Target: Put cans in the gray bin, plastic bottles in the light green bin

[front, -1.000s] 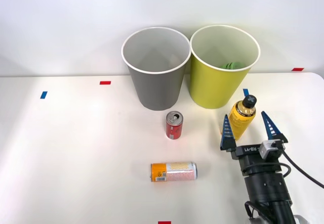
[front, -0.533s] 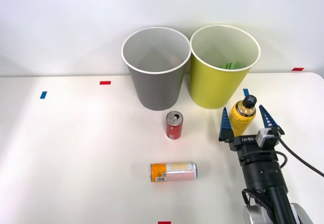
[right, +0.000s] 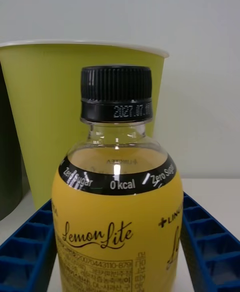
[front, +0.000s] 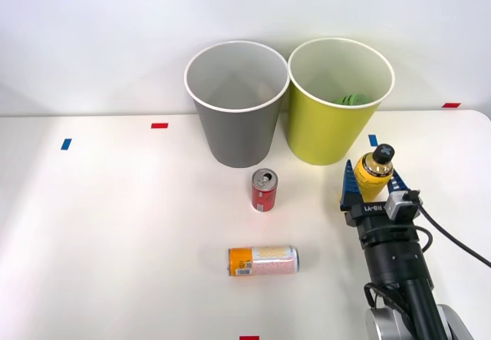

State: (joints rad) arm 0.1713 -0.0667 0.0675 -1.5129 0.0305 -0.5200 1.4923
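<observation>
My right end effector (front: pixel 369 187) has its blue ribbed fingers (right: pixel 27 249) closing on the upright yellow-labelled, black-capped plastic bottle (front: pixel 373 173) on the white table (front: pixel 115 225); I'd lift straight; clear the yellow-green bin (front: pixel 330 117) rim.

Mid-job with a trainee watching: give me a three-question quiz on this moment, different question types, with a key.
1. True or false: the orange can lies on its side.
2. What stands between the right gripper's fingers? A) red can B) bottle C) nothing
3. Fill in: the red can stands upright in front of the ___ bin.

Key:
1. True.
2. B: the fingers flank the bottle closely; actual contact is unclear.
3. Gray; the gray bin stands left of the green bin.
</observation>
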